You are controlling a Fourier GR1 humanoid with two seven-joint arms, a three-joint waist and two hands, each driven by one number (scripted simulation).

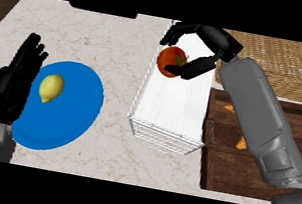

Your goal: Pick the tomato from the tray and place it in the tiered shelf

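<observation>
From the head view, you were looking at a pale, veined marble counter (120, 42), with dark wood flooring along the upper left of the frame. A woven wicker basket (296, 63) sat in the upper right. Below it, a dark brown wooden tray (228, 171) lay along the right side, crossed by the grey right forearm. A small orange thing showed beside that forearm, too hidden to name.

A white slatted tiered shelf (172, 107) ran up the middle of the frame. Your right hand (219, 40) was at its far end, pinching the round red tomato (169, 61), with the fingers curled over the top and the thumb under its lower right side. The tomato was over the shelf's top tier at the upper end. You could not tell whether it touched the slats. It looked slightly taller than wide, with its long axis running up and down the frame and its green stalk end facing right, toward the thumb.

At lower left, a round blue plate (68, 120) held a yellow lemon (51, 88). Your left hand (14, 77) rested at the plate's left rim, spread with its fingers up.
</observation>
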